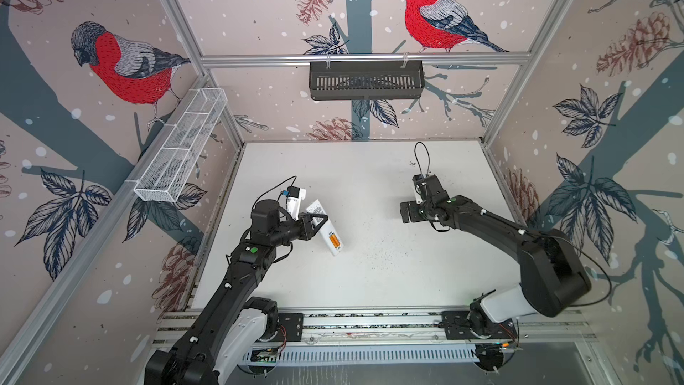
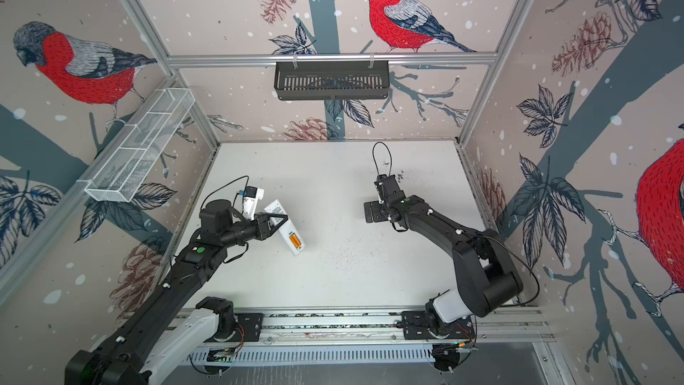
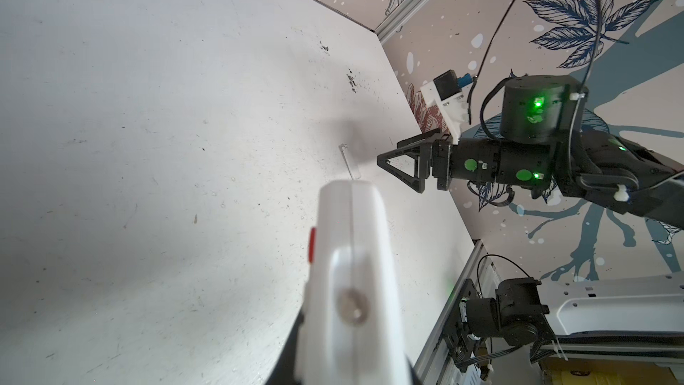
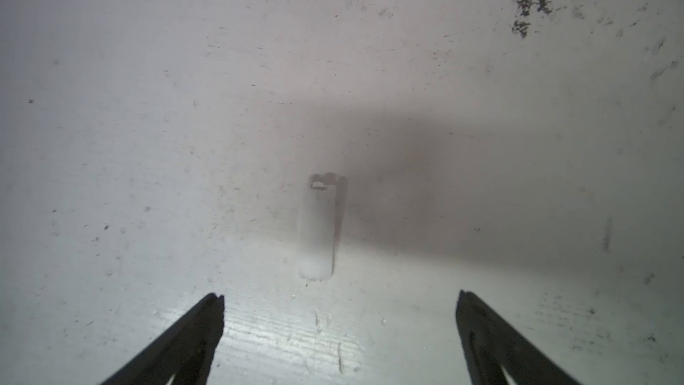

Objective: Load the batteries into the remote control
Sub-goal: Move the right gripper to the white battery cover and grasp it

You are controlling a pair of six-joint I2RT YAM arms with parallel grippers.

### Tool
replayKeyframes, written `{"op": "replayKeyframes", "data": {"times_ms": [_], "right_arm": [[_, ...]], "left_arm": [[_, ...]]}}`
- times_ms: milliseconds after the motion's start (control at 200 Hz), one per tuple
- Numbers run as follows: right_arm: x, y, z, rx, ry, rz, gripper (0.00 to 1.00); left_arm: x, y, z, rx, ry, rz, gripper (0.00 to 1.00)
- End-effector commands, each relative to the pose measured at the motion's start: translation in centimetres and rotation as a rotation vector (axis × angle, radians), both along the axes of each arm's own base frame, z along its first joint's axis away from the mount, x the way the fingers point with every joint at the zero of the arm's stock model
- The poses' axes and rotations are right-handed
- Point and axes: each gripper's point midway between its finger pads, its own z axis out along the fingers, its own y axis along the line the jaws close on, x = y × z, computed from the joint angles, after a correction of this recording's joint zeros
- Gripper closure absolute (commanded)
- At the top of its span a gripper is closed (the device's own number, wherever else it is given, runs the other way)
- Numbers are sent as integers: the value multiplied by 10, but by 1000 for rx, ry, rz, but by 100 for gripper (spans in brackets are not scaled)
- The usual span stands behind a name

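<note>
Blurred remote control (image 3: pixel 355 253), one end past the picture edge

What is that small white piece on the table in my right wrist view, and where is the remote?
Observer: It looks like the battery cover. The remote control is elsewhere, clamped in the left gripper.
Operator: Are its batteries in?
Observer: Yes, two orange batteries sit in it, uncovered.
Operator: Anything else around?
Observer: A black basket hangs on the back wall.
</note>
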Motion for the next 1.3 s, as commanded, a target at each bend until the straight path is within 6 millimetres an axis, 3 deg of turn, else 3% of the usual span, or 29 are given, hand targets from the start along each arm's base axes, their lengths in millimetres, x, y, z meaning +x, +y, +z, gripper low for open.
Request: {"op": "replayKeyframes", "data": {"times_ms": [0, 170, 665, 1296], "right_arm": [[6, -2, -14, -51, 32, 4, 7], [17, 4, -36, -67, 90, 5, 25], [26, 24, -58, -54, 136, 25, 41], [21, 32, -61, -136, 127, 51, 68]], "left_arm": [[0, -2, 2, 1, -24, -15, 100], [0, -3, 3, -1, -29, -16, 100], [0, -3, 2, -2, -28, -18, 100], [-2, -5, 5, -9, -37, -23, 100]]}}
